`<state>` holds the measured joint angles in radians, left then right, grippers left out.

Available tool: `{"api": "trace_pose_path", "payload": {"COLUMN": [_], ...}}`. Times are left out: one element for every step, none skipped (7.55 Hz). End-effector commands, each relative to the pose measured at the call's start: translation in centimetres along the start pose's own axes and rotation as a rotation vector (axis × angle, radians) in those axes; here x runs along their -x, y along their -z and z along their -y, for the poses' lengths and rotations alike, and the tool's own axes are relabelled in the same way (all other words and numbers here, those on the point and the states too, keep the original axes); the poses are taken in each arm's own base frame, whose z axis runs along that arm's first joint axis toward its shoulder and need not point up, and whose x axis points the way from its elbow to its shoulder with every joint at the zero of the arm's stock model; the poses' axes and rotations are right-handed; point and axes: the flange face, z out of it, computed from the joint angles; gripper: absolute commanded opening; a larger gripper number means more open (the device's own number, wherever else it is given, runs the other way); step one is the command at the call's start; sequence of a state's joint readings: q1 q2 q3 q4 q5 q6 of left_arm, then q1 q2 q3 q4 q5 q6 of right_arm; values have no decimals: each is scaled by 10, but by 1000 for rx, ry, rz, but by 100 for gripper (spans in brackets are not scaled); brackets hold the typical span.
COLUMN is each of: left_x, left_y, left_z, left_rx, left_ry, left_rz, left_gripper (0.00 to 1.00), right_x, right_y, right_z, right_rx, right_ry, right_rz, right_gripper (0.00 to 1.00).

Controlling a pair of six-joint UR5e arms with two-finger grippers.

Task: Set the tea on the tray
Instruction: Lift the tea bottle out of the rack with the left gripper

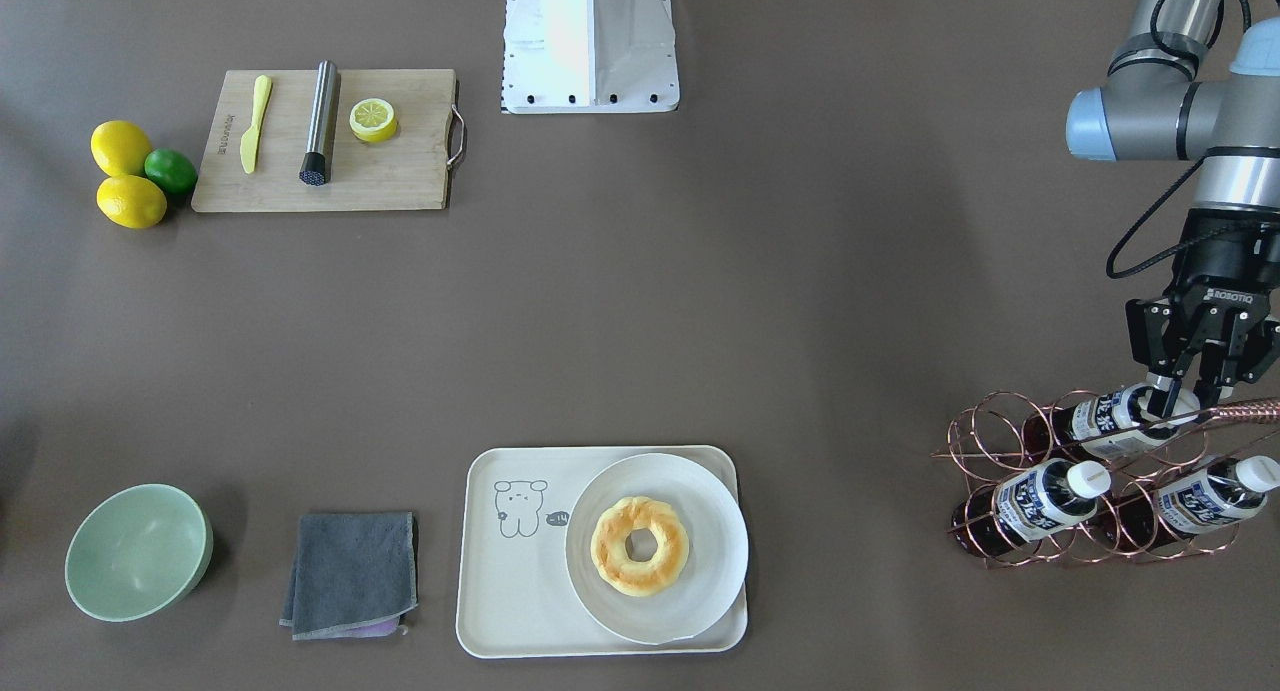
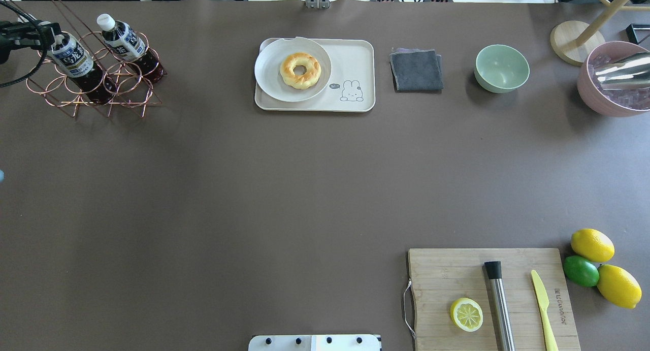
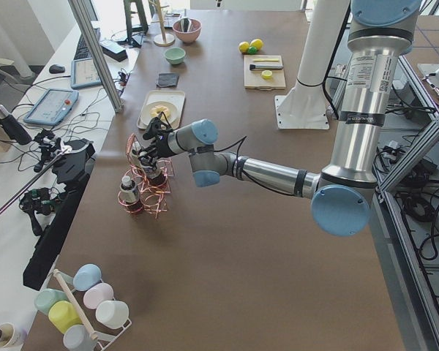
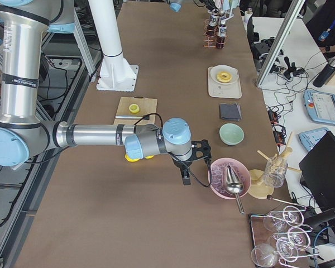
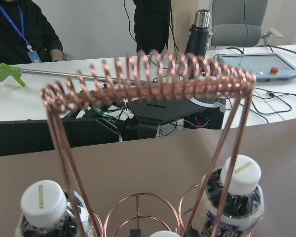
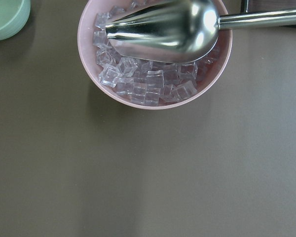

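Note:
Three tea bottles stand in a copper wire rack (image 1: 985, 441) at the table's left end. My left gripper (image 1: 1188, 391) is at the white-capped end of one bottle, its fingers closed on the cap. The left wrist view shows the rack's coiled handle (image 5: 153, 79) and two caps (image 5: 43, 202) (image 5: 240, 174). The cream tray (image 1: 520, 591) with the bear drawing lies mid-table at the far edge. My right gripper (image 4: 187, 167) hovers beside a pink ice bowl (image 6: 155, 106); it is open.
A pale plate (image 1: 700, 571) with a donut (image 1: 640, 546) covers the tray's half nearer the rack. A grey cloth (image 1: 350, 571) and a green bowl (image 1: 135, 551) lie beyond the tray. A cutting board (image 1: 330, 181) with knife, muddler and lemon half lies near the robot, citrus (image 1: 130, 176) beside it.

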<state>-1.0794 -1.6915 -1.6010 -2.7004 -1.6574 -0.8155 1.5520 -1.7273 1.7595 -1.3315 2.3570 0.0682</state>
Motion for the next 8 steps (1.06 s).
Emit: {"api": "trace_pose_path", "payload": {"left_x": [20,26,27,21,3,-17,-49,-94], "left_y": [33,54,78,100,124,141,149,144], "left_z": [40,61,74,84,104,116,115,111], "left_rx": [37,54,57,58,50,30,24,15], "left_ry": [30,42,48,51,50,40,3,-83], "left_rz": [-35,-47,-56,-75,-86,-102,-162,-231], "left_gripper": [0,0,0,0,0,0,0,0], "right_x": [-2,-3,-3,-3,-3,-2,-2,-3], "right_y": [-2,-2,-3,-2,-2,-2,-2,-1], "right_z": [-3,-4,-4,-4,-4,-3,-3,-3], "right_rx": [-5,-5,-4,-5,-5,-6,-6,-8], "right_ry": [3,3,2,3,3,6,6,4], "right_rz": [1,1,1,1,1,1,-1,-1], "right_gripper": [100,100,100,100,100,100,100,100]}}
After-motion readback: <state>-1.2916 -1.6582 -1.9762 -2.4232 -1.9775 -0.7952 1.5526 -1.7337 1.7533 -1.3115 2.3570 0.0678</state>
